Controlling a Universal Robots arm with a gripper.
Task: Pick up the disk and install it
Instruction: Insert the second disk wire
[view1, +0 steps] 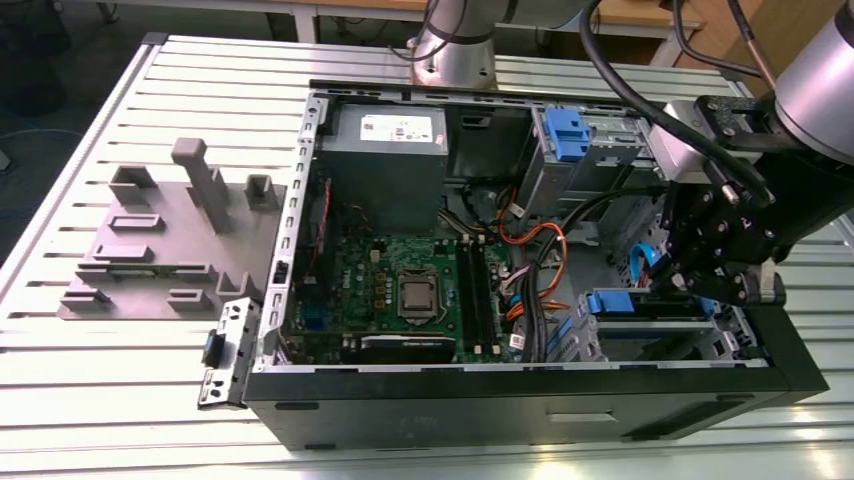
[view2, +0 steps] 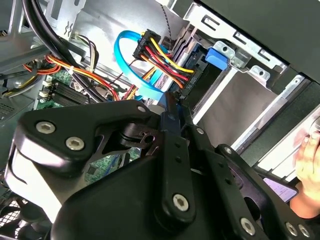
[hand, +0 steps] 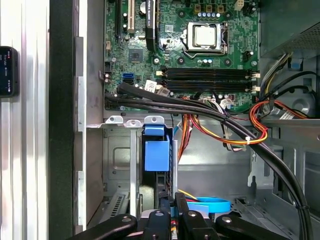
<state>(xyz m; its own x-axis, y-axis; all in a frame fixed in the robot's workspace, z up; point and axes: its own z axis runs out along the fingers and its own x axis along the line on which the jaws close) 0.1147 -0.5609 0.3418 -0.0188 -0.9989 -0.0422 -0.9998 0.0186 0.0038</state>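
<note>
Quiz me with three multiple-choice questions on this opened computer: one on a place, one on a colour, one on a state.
1. Where does the black robot tool hang?
A) outside the case
B) over the metal drive cage
C) over the case's middle

2. What colour is the flat looping cable near the cage?
A) blue
B) green
C) white

3. The black computer case is:
A) shut
B) open
C) upside down

Answers:
1 B: the exterior view shows the tool above the cage.
2 A: it is light blue in the second wrist view.
3 B: the green circuit board lies exposed.
</note>
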